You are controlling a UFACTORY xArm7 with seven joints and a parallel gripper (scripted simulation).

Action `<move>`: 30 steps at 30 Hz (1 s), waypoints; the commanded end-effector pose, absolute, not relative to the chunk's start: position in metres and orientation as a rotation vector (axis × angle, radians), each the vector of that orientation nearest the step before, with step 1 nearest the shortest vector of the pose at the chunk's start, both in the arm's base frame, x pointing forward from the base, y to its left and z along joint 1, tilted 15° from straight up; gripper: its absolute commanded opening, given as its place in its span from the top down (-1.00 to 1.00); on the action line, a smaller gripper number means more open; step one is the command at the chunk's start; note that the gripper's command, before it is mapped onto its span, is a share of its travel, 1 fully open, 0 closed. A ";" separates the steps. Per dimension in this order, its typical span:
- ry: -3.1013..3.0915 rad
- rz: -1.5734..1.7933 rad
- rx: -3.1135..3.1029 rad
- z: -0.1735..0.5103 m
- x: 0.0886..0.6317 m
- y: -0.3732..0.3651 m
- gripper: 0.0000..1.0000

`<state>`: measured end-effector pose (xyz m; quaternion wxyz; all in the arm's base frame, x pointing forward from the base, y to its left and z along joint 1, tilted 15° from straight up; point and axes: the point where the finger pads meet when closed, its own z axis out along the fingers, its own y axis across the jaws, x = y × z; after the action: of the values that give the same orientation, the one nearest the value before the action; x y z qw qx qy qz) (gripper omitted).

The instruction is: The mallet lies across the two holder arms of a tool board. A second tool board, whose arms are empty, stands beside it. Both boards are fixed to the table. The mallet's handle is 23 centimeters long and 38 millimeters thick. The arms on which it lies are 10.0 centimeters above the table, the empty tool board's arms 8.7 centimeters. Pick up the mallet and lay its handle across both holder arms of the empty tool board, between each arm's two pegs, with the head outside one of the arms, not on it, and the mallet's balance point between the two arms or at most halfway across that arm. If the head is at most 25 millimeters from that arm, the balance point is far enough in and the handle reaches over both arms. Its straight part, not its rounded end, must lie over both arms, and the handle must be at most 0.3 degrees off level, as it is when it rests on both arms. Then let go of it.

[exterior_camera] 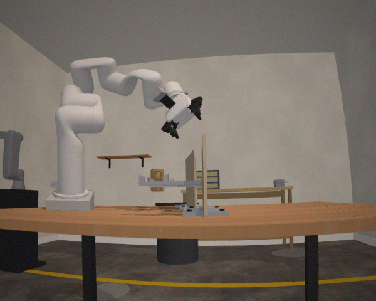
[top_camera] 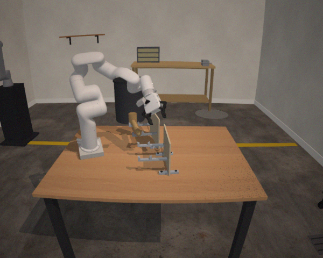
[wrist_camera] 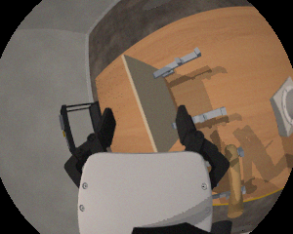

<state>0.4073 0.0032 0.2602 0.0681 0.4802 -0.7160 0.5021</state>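
Hanging wide open and empty, pincer [top_camera: 156, 114] above the boards, mallet [top_camera: 134, 123] lower, apart, resting on its arms

We see the wooden mallet [top_camera: 134, 123] lying across the two grey holder arms of the far tool board [top_camera: 155, 126], its blocky head [top_camera: 132, 115] at the end away from us. Beside it, nearer us, stands the second tool board [top_camera: 167, 150], a thin upright panel whose two grey pegged arms [top_camera: 152, 158] carry nothing. Both boards sit on grey feet on the table [top_camera: 211, 172].
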 end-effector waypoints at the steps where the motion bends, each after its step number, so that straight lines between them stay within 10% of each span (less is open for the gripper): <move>1: -2.091 1.388 1.655 0.280 0.406 0.022 -1.00; 30: -1.473 0.829 2.501 0.324 0.400 0.042 -1.00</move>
<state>0.3998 0.0417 0.3193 0.0683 0.7866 -0.5306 0.3083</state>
